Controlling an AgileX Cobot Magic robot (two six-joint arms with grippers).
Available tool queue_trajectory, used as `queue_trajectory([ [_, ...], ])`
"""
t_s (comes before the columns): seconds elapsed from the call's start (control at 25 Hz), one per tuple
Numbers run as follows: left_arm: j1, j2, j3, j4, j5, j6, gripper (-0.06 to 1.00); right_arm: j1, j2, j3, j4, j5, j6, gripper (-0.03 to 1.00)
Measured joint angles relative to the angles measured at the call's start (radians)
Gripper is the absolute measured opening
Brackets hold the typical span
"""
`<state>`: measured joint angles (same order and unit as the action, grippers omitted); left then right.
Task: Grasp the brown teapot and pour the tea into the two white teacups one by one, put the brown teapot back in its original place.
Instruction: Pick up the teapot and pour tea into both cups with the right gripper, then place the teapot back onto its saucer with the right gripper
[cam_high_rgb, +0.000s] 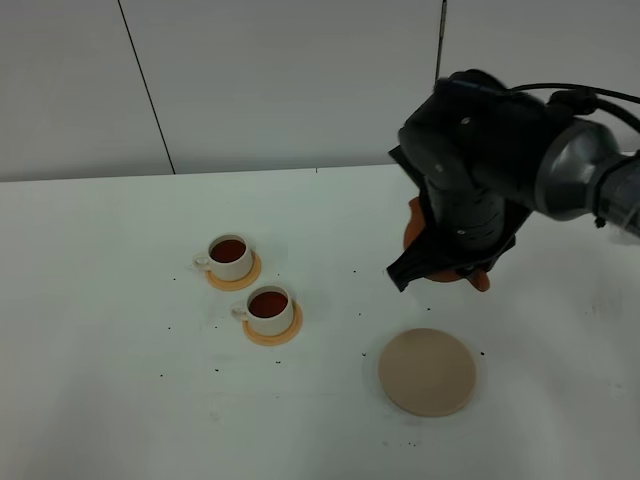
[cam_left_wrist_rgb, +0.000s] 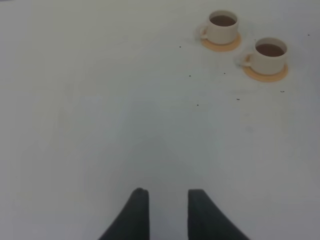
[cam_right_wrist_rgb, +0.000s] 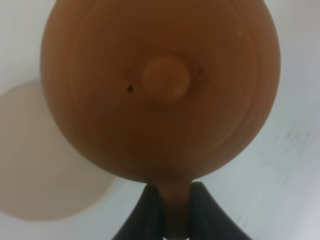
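Note:
The brown teapot (cam_right_wrist_rgb: 160, 95) fills the right wrist view, seen from above with its knobbed lid. My right gripper (cam_right_wrist_rgb: 172, 210) is shut on its handle and holds it in the air. In the exterior high view the teapot (cam_high_rgb: 413, 225) is mostly hidden behind the right arm (cam_high_rgb: 470, 180), above and behind the beige coaster (cam_high_rgb: 427, 372). The coaster also shows in the right wrist view (cam_right_wrist_rgb: 35, 160). The two white teacups (cam_high_rgb: 231, 256) (cam_high_rgb: 270, 309) stand on orange-tan saucers, both holding dark tea. They also show in the left wrist view (cam_left_wrist_rgb: 222, 27) (cam_left_wrist_rgb: 270, 55). My left gripper (cam_left_wrist_rgb: 167, 210) is open and empty over bare table.
The white table (cam_high_rgb: 120, 400) carries scattered small dark specks around the cups and coaster. A white panelled wall (cam_high_rgb: 280, 80) runs along the table's back edge.

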<state>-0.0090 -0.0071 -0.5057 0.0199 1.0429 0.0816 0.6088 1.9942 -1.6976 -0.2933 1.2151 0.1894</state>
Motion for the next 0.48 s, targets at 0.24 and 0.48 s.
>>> queue_trajectory([
  [0.24,0.000,0.000,0.000,0.000,0.000,0.000,0.26,-0.115,0.000,0.000,0.091,0.000,-0.053,0.10],
  [0.48,0.000,0.000,0.000,0.000,0.000,0.000,0.26,-0.220,0.000,0.001,0.163,0.000,-0.092,0.10],
])
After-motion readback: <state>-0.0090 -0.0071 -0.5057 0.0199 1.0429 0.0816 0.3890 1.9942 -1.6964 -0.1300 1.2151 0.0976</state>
